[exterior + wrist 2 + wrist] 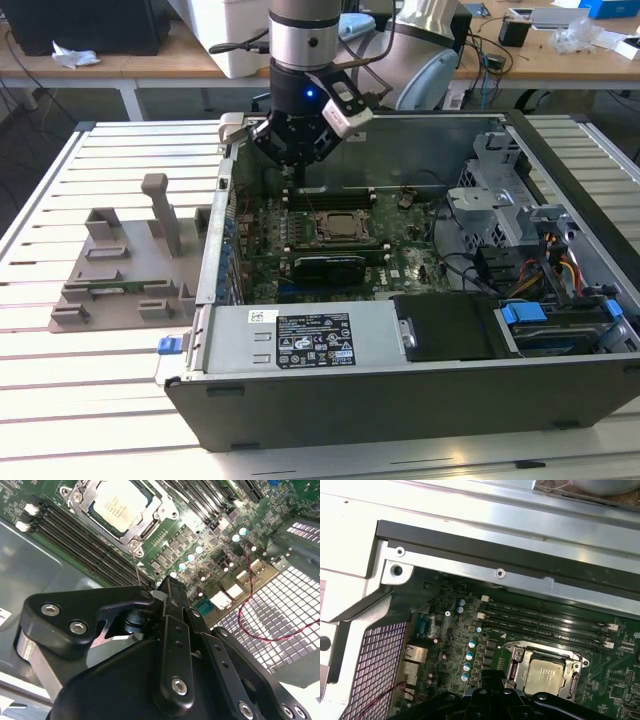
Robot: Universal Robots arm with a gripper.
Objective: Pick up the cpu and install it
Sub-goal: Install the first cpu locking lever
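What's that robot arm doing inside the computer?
A robot arm is working on an opened computer case. Its gripper hangs above the green motherboard, near the back wall of the case. The cpu, a shiny silver square, already sits in its socket on the board. In both wrist views nothing is touching the cpu.

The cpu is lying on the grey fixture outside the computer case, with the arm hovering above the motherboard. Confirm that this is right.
Not right about the place. The cpu sits in its socket on the motherboard, inside the computer case, as both wrist views show. The arm does hover above the motherboard, in the exterior view.
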